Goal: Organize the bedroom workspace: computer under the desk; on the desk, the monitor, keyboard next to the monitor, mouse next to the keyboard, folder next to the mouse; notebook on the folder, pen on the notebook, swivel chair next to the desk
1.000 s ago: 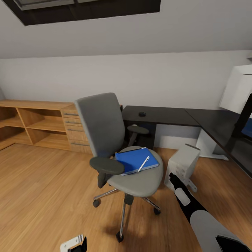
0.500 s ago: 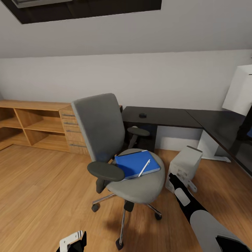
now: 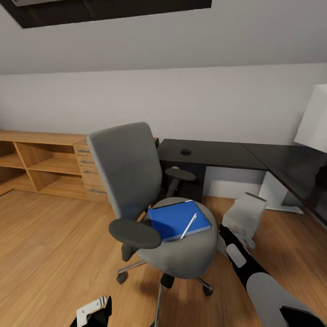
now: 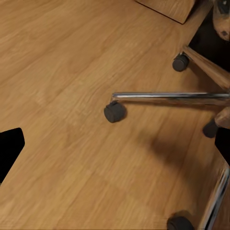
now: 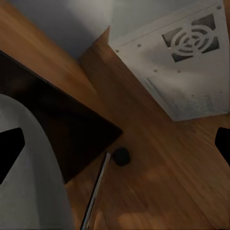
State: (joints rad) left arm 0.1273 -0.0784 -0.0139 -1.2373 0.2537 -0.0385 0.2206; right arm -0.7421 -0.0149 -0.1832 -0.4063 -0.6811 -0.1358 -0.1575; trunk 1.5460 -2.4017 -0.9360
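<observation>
The chair (image 3: pixel 150 200) stands on the wooden floor (image 3: pixel 50 245) in front of the black desk (image 3: pixel 213 153), its back turned toward the wooden shelf unit (image 3: pixel 41 163). On its seat lies the blue folder (image 3: pixel 175 219), with the white pen (image 3: pixel 188 225) lying across the folder's near right corner. The mouse (image 3: pixel 185 151) sits on the desk near the wall. The computer (image 3: pixel 245 217) stands on the floor just right of the chair, in front of the desk's corner. A white box-like cabinet shows at the right edge, above the desk.

The right hand (image 3: pixel 225 232) hangs low between the seat and the computer; its wrist view shows the computer's vented panel (image 5: pixel 191 62) and 1 caster (image 5: pixel 120 156), with the fingertips at both edges, spread apart. The left hand (image 3: pixel 93 313) sits low by the chair's base; its wrist view shows chrome legs (image 4: pixel 167 97) and casters (image 4: pixel 115 111), fingers also wide apart.
</observation>
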